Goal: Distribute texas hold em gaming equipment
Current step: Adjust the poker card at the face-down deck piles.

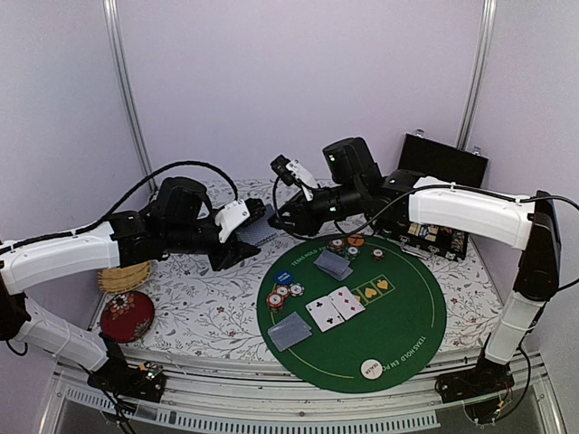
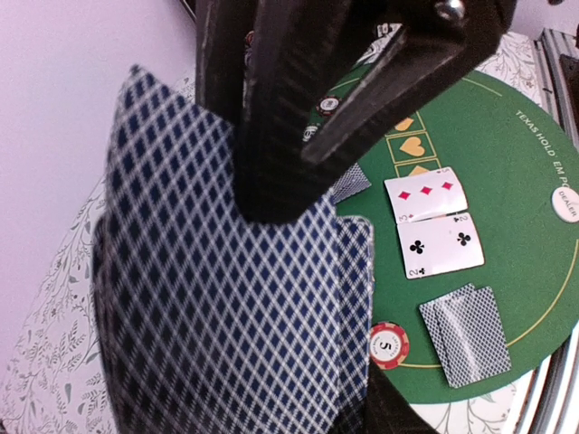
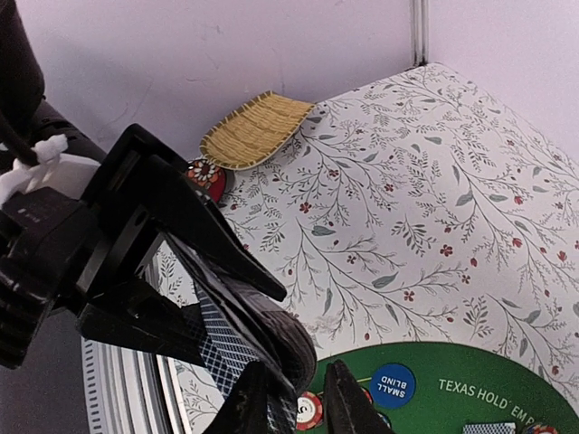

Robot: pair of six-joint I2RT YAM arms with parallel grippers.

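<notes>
A deck of blue-backed playing cards point(image 2: 226, 298) is hanging above the floral counter point(image 1: 208, 307), left of the green felt mat point(image 1: 407, 316), the left jaws clamping it. The right jaws are apparently standing slightly parted and empty beside it. Face-down pairs point(image 1: 289, 331), two face-up cards point(image 1: 335, 307) and chips point(image 1: 283, 295) are lying dealt; more board cards are probably awaiting dealing.

The mat point(image 1: 398, 307) looks like matt green felt; under it, the surface point(image 1: 204, 307) wears smooth printed cloth. Left of the mat, the basket point(image 1: 124, 277) is rough woven straw. Cards point(image 2: 217, 307): smooth paper. Left claw point(image 2: 294, 176): matt, ribbed black plastic.
</notes>
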